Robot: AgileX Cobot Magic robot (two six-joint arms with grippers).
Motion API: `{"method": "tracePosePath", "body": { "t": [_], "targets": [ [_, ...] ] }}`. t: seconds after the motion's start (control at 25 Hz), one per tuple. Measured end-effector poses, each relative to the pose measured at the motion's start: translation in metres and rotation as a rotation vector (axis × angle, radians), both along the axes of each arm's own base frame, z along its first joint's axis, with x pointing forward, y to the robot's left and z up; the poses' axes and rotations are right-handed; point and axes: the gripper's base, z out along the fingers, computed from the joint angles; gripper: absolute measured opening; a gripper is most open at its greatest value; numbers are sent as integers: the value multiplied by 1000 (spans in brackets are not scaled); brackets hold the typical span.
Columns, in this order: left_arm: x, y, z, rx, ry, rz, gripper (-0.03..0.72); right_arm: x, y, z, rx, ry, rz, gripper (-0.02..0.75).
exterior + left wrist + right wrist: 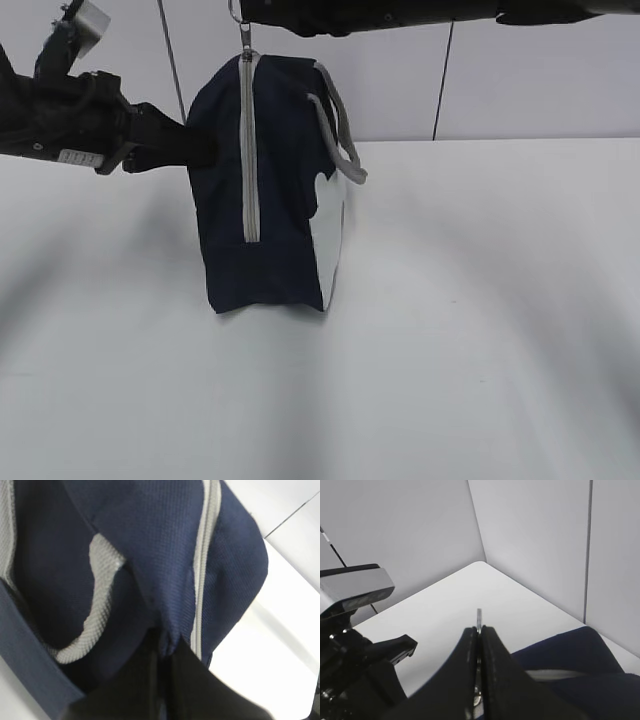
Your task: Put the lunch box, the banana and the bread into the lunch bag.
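Note:
The navy-blue lunch bag point(270, 190) stands upright on the white table, its grey zipper point(249, 150) closed down the near side. My left gripper point(197, 145) is shut on a fold of the bag's fabric at its upper left; the left wrist view shows the pinch point(165, 650) beside the zipper point(202, 570) and a grey strap handle point(97, 605). My right gripper point(243, 12) is above the bag, shut on the zipper's ring pull point(479, 614), with the bag point(570, 650) below it. The lunch box, the banana and the bread are out of view.
The white table point(480, 300) spreads around the bag, with grey wall panels point(540, 80) behind. The left arm point(360, 645) shows at the left of the right wrist view. The bag's second grey strap handle point(340, 130) hangs on its right side.

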Motion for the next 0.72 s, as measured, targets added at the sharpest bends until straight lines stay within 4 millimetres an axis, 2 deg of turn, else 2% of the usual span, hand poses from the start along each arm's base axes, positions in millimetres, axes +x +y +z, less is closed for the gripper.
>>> {"method": "tracePosePath", "body": {
  "t": [0.28,0.72],
  "targets": [
    [-2,0,-2,27,1,-23,2,18,-10,-2,1,42,-24,-16],
    [-4,0,-7,58,15,-64,1,48,-11,-20,29,108,-54,-16]
  ]
}}
